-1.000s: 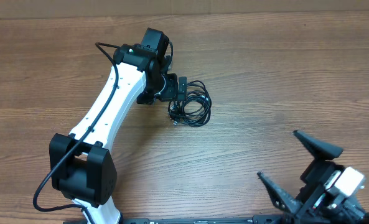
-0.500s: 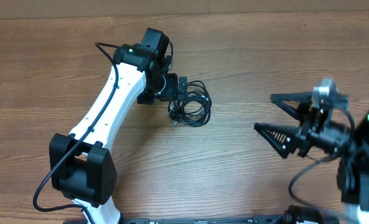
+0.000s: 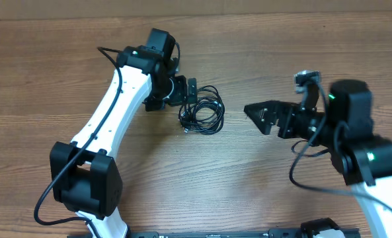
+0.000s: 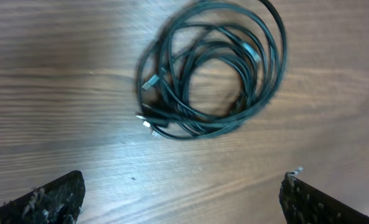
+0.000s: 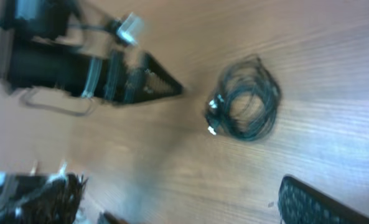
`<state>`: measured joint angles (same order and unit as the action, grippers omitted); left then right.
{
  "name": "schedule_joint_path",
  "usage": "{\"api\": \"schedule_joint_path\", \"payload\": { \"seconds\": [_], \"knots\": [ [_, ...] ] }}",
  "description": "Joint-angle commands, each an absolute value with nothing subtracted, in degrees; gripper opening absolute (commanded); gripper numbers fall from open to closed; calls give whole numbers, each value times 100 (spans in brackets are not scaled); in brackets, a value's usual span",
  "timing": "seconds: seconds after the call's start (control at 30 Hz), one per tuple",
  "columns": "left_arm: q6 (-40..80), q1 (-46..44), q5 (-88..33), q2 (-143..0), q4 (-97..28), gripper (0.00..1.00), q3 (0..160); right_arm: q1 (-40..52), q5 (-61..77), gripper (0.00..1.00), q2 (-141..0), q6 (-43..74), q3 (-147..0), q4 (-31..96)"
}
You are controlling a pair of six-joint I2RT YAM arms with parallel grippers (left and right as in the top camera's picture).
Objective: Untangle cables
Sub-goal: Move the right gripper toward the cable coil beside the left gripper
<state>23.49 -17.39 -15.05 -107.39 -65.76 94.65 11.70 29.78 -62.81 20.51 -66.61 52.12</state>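
The thin black cables (image 3: 203, 112) lie coiled in one loose bundle on the brown wooden table (image 3: 63, 79), with small silver-tipped plugs showing at the bundle's edge. The left gripper (image 3: 192, 91) hangs just beside the bundle, its fingers (image 4: 55, 198) spread wide and empty. The right gripper (image 3: 265, 118) points toward the bundle from the opposite side, clearly apart from it. Its fingers (image 5: 318, 202) are likewise released, grasping nothing.
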Motion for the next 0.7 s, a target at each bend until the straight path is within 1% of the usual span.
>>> {"api": "schedule_joint_path", "payload": {
  "seconds": [0.0, 0.1, 0.2, 0.33, 0.4, 0.43, 0.5, 0.57, 0.63, 0.67],
  "knots": [
    [2488, -1559, -1197, -10763, -6567, 100, 9564, 1614, 1890, 99, -7223, 2252, -7513, 5813],
    [2392, -1540, -998, -10763, -6663, 100, 9564, 1859, 2115, 100, -7881, 2248, -7900, 5966],
    [2569, -1505, -519, -10763, -6967, 100, 9564, 2014, 2617, 100, -8401, 2252, -7955, 5572],
    [2788, -1221, -484, -10763, -7094, 99, 9557, 2084, 2530, 100, -9039, 2255, -7946, 5234],
    [2786, -1046, -486, -10763, -7146, 100, 9557, 2084, 2578, 89, -9330, 2283, -7946, 5162],
    [2786, -950, -486, -10763, -7196, 99, 9557, 2084, 2578, 80, -9456, 2318, -7946, 5120],
    [2788, -801, -454, -10763, -7218, 100, 9557, 2084, 2576, 68, -9712, 2519, -7946, 4958],
    [2790, -718, -449, -10763, -7218, 99, 9557, 2084, 2576, 67, -9907, 2884, -7946, 4748],
    [2788, -663, -443, -10763, -7218, 100, 9557, 2084, 2576, 63, -10068, 3236, -7946, 4521],
    [2788, -659, -440, -10763, -7214, 99, 9557, 2091, 2561, 62, -10143, 3363, -7946, 4421]
  ]
}}
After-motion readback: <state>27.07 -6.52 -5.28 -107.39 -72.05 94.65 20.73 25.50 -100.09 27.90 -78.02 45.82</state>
